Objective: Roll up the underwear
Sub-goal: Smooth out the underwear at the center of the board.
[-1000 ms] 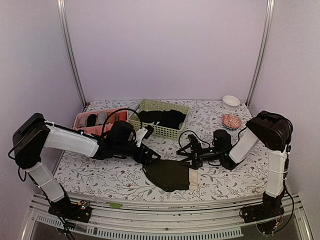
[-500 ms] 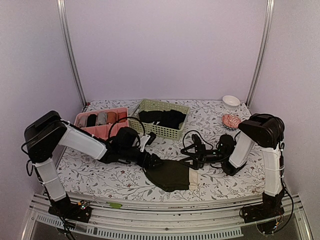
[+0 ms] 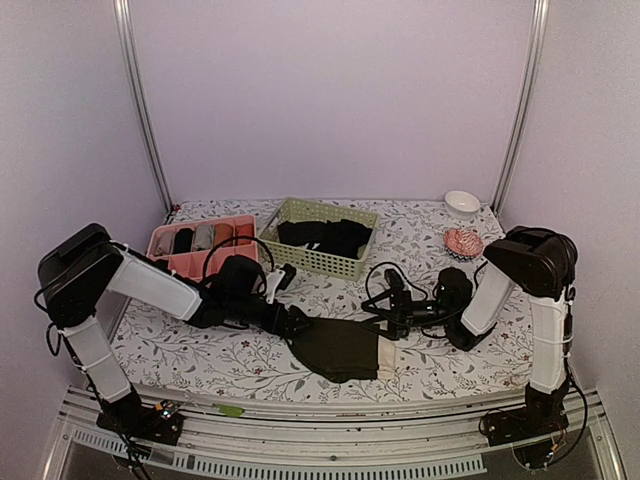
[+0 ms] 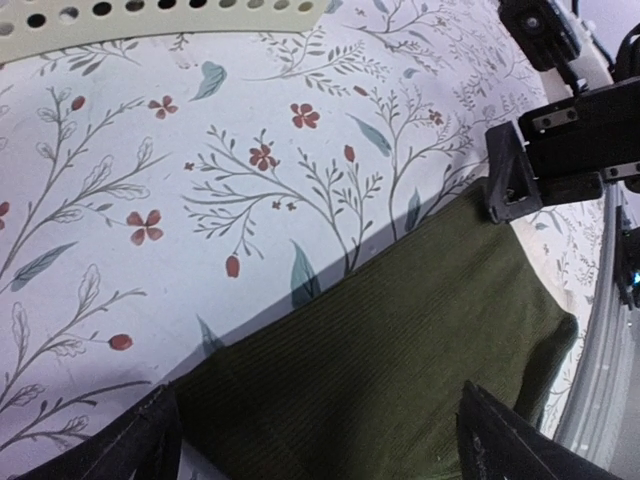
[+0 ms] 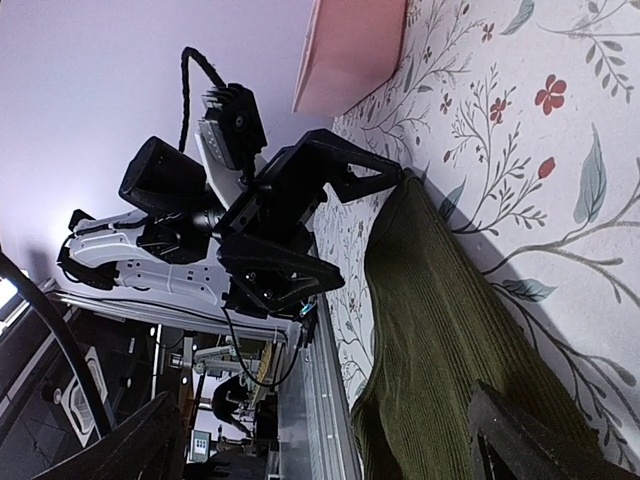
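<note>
underwear (image 3: 338, 347): flat on the desk (image 3: 200, 352) | left end effector (image 3: 297, 322): released, over its left side | right end effector (image 3: 386, 314): released, at its right side | risk: pinch unevenly and your roll could skew

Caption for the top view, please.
Left gripper and right gripper, both open, flank the underwear on the floral table.

Closed in at the back and both sides by plain pale lilac wall panels (image 3: 330, 100). Joined at the back corners by two slim silver metal upright rails (image 3: 142, 110). Below, spread with a white tablecloth (image 3: 200, 355) printed with grey twigs, green leaves and small red flowers. Edged in front by a ribbed silver metal bar (image 3: 330, 465). Lit softly, evenly.
</note>
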`<action>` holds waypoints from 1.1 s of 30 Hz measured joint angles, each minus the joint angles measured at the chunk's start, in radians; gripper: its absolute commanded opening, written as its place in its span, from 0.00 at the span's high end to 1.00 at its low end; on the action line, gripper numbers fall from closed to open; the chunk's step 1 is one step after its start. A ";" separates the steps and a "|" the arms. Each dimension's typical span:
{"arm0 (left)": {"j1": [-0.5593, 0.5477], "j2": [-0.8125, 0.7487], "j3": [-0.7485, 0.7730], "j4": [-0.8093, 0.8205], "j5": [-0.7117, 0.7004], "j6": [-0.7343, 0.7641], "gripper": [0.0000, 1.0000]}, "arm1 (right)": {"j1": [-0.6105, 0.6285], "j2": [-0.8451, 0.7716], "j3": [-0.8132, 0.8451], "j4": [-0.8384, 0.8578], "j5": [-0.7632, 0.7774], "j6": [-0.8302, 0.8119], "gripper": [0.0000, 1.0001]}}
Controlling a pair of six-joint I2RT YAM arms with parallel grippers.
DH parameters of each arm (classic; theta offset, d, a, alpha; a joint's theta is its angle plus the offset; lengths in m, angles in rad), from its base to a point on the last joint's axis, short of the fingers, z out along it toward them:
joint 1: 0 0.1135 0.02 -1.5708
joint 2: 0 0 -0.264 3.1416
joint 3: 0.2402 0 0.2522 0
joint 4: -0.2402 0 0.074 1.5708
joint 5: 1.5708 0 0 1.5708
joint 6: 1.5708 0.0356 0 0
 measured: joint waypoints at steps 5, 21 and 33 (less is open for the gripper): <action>-0.003 -0.032 -0.001 -0.045 -0.014 0.028 0.04 | 0.002 -0.040 0.011 -0.093 -0.003 -0.044 0.01; -0.052 -0.240 0.021 -0.100 -0.126 0.105 0.04 | 0.082 -0.372 0.050 -0.490 -0.011 -0.126 0.01; -0.045 -0.307 0.013 -0.137 -0.224 0.122 0.04 | 0.224 -0.261 0.026 -0.409 0.033 -0.048 0.01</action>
